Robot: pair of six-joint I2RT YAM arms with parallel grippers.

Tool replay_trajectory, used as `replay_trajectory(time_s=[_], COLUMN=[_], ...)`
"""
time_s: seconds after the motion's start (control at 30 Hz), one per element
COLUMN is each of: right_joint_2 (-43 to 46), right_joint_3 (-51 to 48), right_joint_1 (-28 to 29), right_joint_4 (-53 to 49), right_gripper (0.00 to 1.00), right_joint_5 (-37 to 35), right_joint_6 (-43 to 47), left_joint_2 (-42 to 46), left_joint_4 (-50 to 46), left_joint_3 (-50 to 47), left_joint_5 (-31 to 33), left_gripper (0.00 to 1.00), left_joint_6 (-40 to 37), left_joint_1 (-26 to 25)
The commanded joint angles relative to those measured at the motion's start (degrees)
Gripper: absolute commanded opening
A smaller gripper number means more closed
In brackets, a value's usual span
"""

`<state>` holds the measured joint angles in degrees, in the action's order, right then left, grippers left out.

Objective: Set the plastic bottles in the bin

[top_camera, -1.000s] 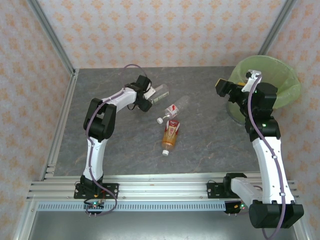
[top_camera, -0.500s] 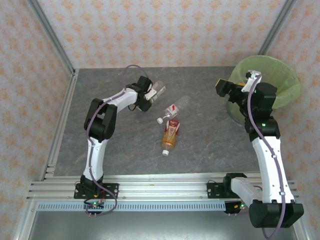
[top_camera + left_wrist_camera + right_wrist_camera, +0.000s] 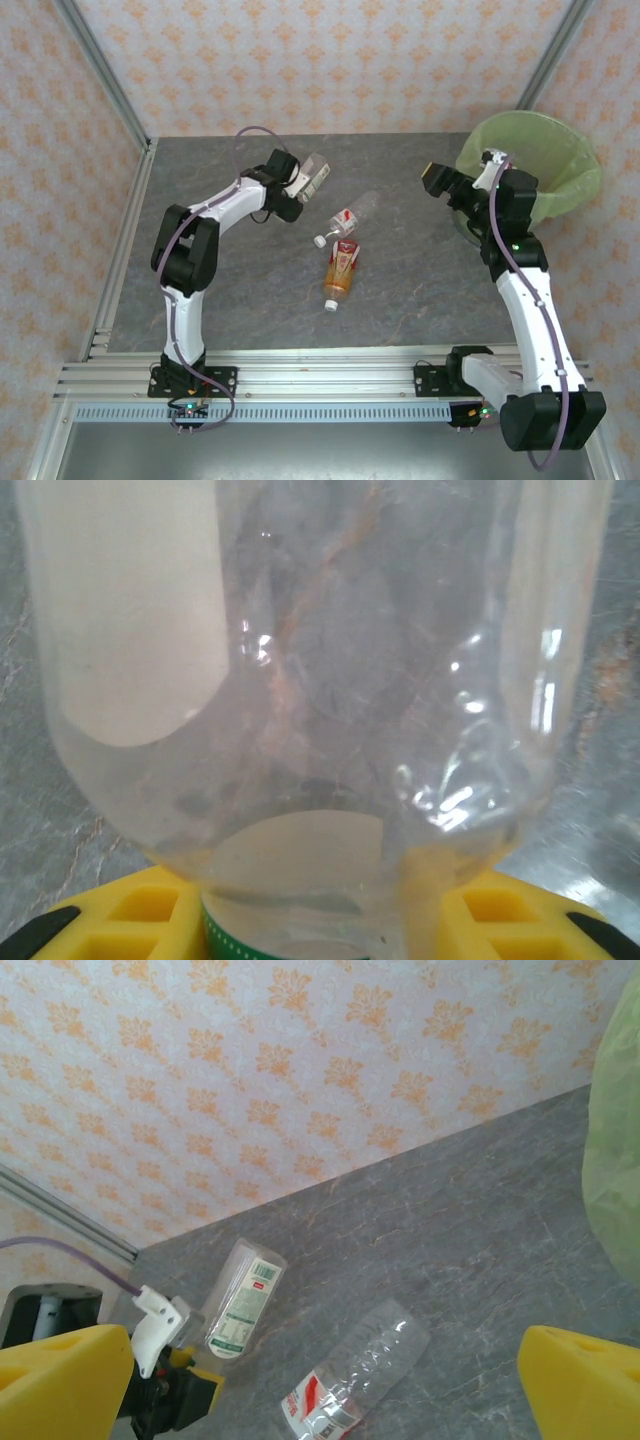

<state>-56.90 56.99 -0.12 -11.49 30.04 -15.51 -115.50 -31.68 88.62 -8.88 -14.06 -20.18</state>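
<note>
My left gripper is shut on a clear plastic bottle with a white label, at the back of the table left of centre. In the left wrist view this bottle fills the picture, its green cap down between the yellow fingers. A clear bottle with a red-white label lies at the table's middle, and an amber bottle lies just in front of it. My right gripper hangs open and empty beside the lime-green bin. The right wrist view looks over the held bottle and the red-white one.
The bin stands at the table's back right corner, its green bag at the right wrist view's right edge. A metal rail runs along the table's left side. Patterned walls close off the back and sides.
The left gripper has shut on the white-label bottle and tipped it up and slightly leftward; the left elbow swung left. The right arm leaned a little to the left, still open.
</note>
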Motion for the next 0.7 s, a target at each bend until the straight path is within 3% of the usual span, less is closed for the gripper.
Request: replay_trajectory(time_s=[0.0, 0.17, 0.3, 0.53, 0.67], right_joint_2=[-0.6, -1.7, -4.2, -9.2, -12.3], right_joint_3=[0.5, 1.8, 4.8, 5.7, 5.4], right_joint_1=[1.0, 4.6, 5.7, 7.3, 8.1], right_joint_4=[3.1, 1.7, 1.4, 4.9, 7.9], right_gripper=[0.99, 0.99, 0.99, 0.99, 0.99], right_joint_5=[0.6, -4.2, -5.4, -1.5, 6.8], right_joint_6=[-1.7, -4.2, -12.9, -16.9, -17.6], left_joint_2=[4.9, 11.8, 17.3, 20.3, 20.3], left_joint_4=[1.1, 5.1, 15.1, 21.3, 23.2], left_joint_3=[-2.3, -7.1, -15.1, -17.9, -18.0], left_joint_5=[-1.6, -1.4, 7.7, 13.6, 17.0], left_gripper=[0.00, 0.00, 0.00, 0.00, 0.00], left_joint_6=[3.2, 6.7, 5.8, 9.7, 11.3], left_joint_1=[-0.2, -2.5, -8.4, -15.6, -19.5])
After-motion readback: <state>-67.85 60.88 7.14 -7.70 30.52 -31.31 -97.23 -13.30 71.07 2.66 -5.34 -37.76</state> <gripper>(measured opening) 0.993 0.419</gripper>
